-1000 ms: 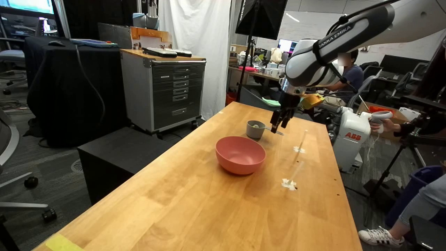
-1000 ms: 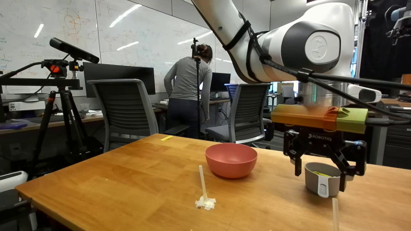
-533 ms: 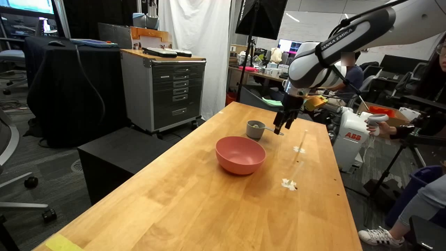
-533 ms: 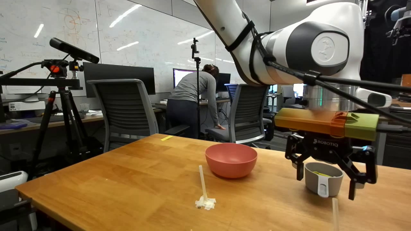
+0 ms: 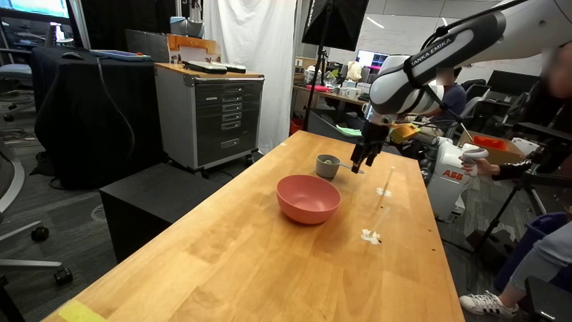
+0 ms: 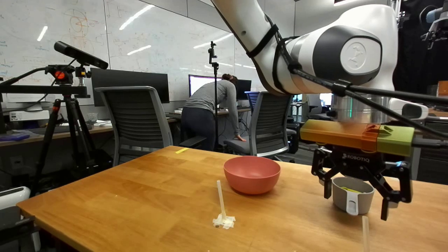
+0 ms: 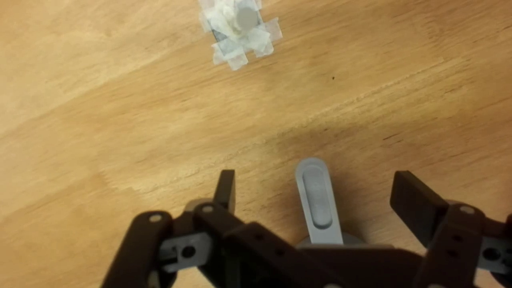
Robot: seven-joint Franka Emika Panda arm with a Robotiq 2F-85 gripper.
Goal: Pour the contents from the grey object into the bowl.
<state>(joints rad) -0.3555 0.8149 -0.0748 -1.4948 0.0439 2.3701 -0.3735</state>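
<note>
The grey object [image 6: 339,201], a small cup with a flat handle [image 7: 318,200], stands upright on the table in both exterior views. Some yellow-green contents [image 6: 350,189] show inside it. Over the handle, my gripper [image 6: 356,208] points down with its fingers [image 7: 418,204] spread wide. In the wrist view the handle lies between them with a gap on either side, touching neither. Most of the cup is hidden there behind the gripper's body. The pink-red bowl [image 5: 308,217] sits a short way from the cup, and nothing shows inside it.
Two thin pale sticks stand up from the wooden table [image 5: 250,250]: a nearer stick [image 6: 221,199] and another stick [image 6: 365,234] close to the cup's handle side. White tape [image 7: 236,36] holds a stick base. A white ABB robot [image 5: 453,165] stands past the table edge.
Compared with a second ago, my gripper has shifted away from the cup's body toward the handle's end and its fingers have spread wider. During the last half second it has hardly moved. Cup and bowl stayed put.
</note>
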